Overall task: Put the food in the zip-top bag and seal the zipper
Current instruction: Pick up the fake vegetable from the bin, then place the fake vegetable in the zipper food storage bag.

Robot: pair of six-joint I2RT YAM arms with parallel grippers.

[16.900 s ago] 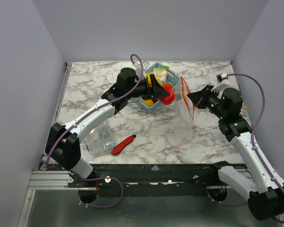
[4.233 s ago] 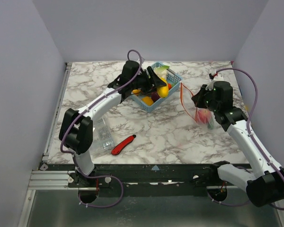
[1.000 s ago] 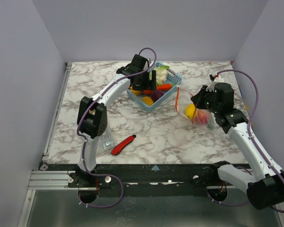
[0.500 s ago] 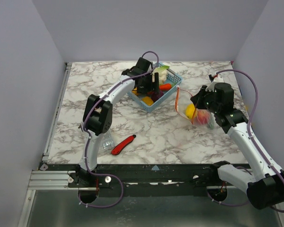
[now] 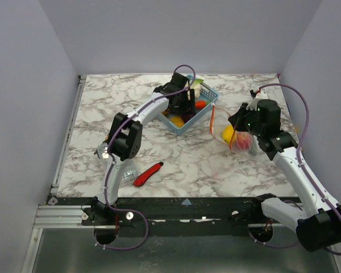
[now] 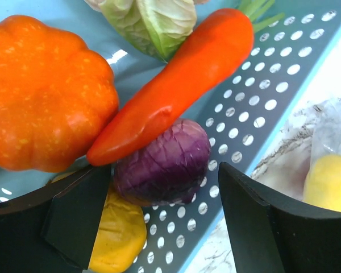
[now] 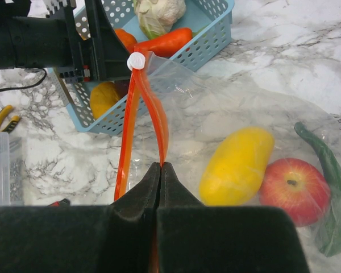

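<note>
The blue basket [image 5: 209,94] holds toy food: an orange pumpkin [image 6: 42,91], a red-orange carrot [image 6: 176,79], a white cauliflower, a purple cabbage [image 6: 162,168] and a yellow piece [image 6: 116,236]. My left gripper [image 5: 184,107] is open inside the basket, its fingers either side of the purple cabbage [image 5: 186,116]. My right gripper [image 5: 236,120] is shut on the orange-red zipper [image 7: 159,122] and holds the clear zip-top bag [image 5: 238,139] open. In the bag lie a yellow mango [image 7: 236,165], a red apple [image 7: 295,185] and a green piece [image 7: 324,170].
A red utility knife [image 5: 148,173] and a clear ridged box [image 5: 127,168] lie near the left arm's base. The basket [image 7: 216,28] stands just left of the bag's mouth. Grey walls close in the table on three sides.
My left gripper has come down over the purple cabbage. A yellow mango has joined the apple in the bag. The right gripper has kept its hold.
</note>
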